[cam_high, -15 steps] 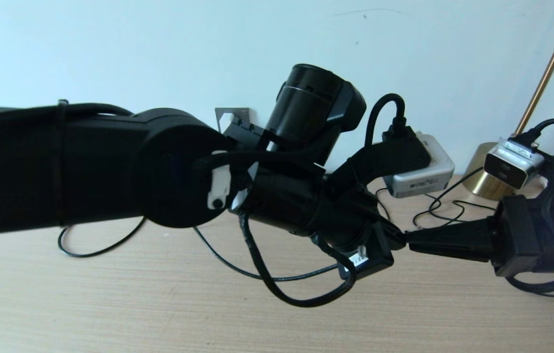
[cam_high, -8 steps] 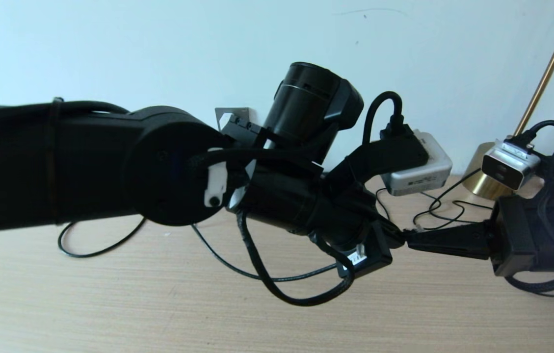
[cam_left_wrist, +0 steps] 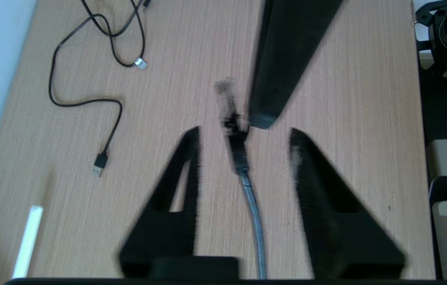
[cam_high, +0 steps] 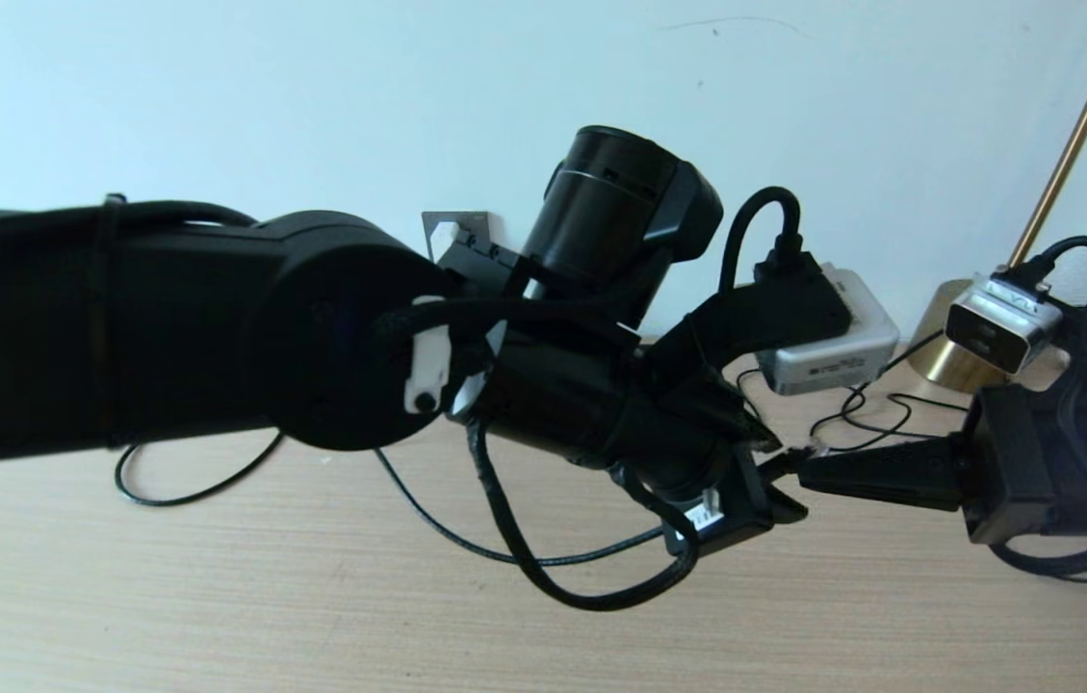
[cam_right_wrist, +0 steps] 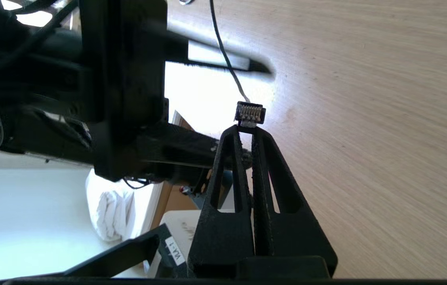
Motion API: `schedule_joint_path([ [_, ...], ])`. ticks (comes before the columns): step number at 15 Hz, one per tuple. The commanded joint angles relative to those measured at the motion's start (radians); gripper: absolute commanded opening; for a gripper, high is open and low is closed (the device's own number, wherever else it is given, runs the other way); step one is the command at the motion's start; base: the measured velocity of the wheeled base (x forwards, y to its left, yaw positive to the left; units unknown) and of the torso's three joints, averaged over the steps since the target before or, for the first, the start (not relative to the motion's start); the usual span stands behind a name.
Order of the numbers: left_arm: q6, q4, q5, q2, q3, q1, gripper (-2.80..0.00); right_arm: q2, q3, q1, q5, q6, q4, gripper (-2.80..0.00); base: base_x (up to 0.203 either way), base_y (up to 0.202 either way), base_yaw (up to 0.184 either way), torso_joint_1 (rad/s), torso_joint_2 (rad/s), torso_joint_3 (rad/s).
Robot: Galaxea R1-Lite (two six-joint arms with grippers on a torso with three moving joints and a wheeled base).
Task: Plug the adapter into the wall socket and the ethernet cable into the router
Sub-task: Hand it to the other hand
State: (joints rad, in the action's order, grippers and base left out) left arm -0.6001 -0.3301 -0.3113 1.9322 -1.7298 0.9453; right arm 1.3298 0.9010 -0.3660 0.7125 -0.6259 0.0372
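The ethernet cable [cam_left_wrist: 252, 206] runs up between the spread fingers of my left gripper [cam_left_wrist: 245, 132], which is open and not touching it. The cable's black plug [cam_right_wrist: 250, 112], contacts showing, is pinched at the very tips of my right gripper [cam_right_wrist: 247, 127], which is shut on it. In the head view the left gripper [cam_high: 782, 478] and right gripper [cam_high: 805, 472] meet tip to tip above the wooden table [cam_high: 216, 597]. The adapter and the router's body are out of view. A thin white router antenna stands up above the table.
A grey wall plate [cam_high: 459, 224] peeks out behind the left arm; I cannot tell whether it is the wall socket. Thin black USB cables [cam_left_wrist: 100, 160] loop over the table. A brass lamp base [cam_high: 938, 351] stands at the back right.
My left gripper has opened and let go of the ethernet cable. The right gripper stays shut on the plug. Neither arm has shifted noticeably.
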Motion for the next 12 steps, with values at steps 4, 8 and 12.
schedule_joint_path([
  [4,-0.013,0.006,0.010,-0.056,0.017,0.000,0.00,-0.045,-0.014,0.001,0.004,-0.034,0.005,-2.80,0.000,0.000,0.000,0.000,0.00,0.000],
  [8,-0.043,0.078,0.087,-0.193,0.130,0.005,0.00,-0.079,0.005,0.006,0.011,-0.203,0.002,-2.80,0.000,0.000,0.000,0.000,0.00,0.000],
  [12,-0.185,0.461,0.192,-0.249,0.329,0.010,0.00,-0.073,0.029,0.034,0.023,-0.369,-0.005,-2.80,0.000,0.000,0.000,0.000,0.00,0.000],
])
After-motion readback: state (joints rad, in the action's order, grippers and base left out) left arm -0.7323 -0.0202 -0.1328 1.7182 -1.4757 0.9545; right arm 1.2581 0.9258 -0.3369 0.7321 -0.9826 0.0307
